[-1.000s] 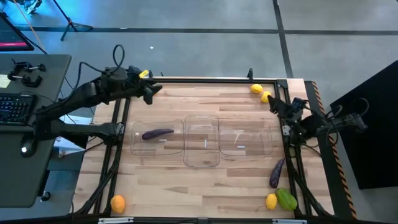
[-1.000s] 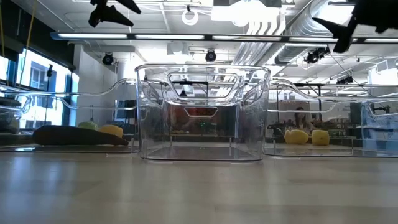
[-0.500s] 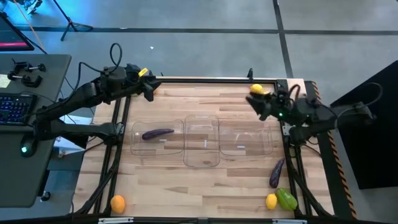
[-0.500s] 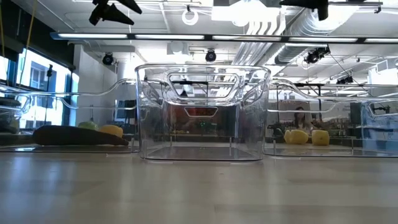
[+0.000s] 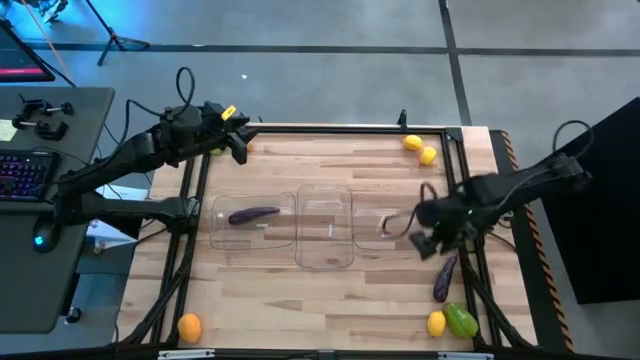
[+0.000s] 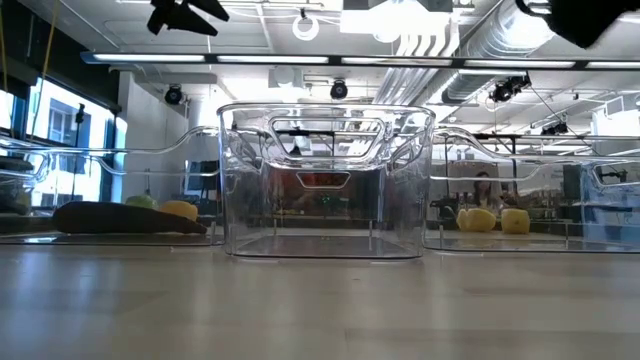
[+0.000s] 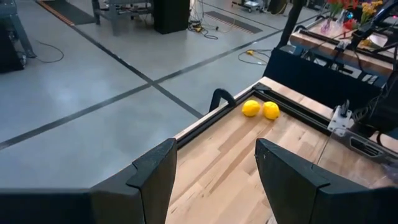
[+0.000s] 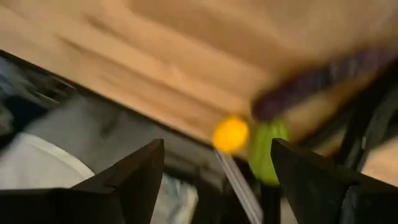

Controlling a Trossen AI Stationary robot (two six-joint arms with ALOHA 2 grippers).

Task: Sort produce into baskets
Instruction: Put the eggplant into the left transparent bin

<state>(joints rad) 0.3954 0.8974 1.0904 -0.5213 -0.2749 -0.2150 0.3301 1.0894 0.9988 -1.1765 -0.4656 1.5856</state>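
Over the right bin's [image 5: 395, 226] outer end my right end effector [image 5: 428, 232] hangs released, nothing between its fingers [image 8: 140, 177]. Just beyond it on the desk [image 5: 330, 300] lie an eggplant [image 5: 444, 277], a lemon [image 5: 436, 323] and a green piece [image 5: 460, 320]; wrist view shows them blurred. Left bin [image 5: 253, 221] holds another eggplant [image 5: 253, 214]; middle bin [image 5: 325, 226] looks bare. Left end effector [image 5: 238, 146] waits released at the far-left corner, two lemons [image 7: 260, 109] ahead.

Three clear baskets [image 5: 325, 226], two purple eggplants [image 5: 253, 214], three yellow lemons [image 5: 412, 143], two oranges [image 5: 189, 326], two green pieces.
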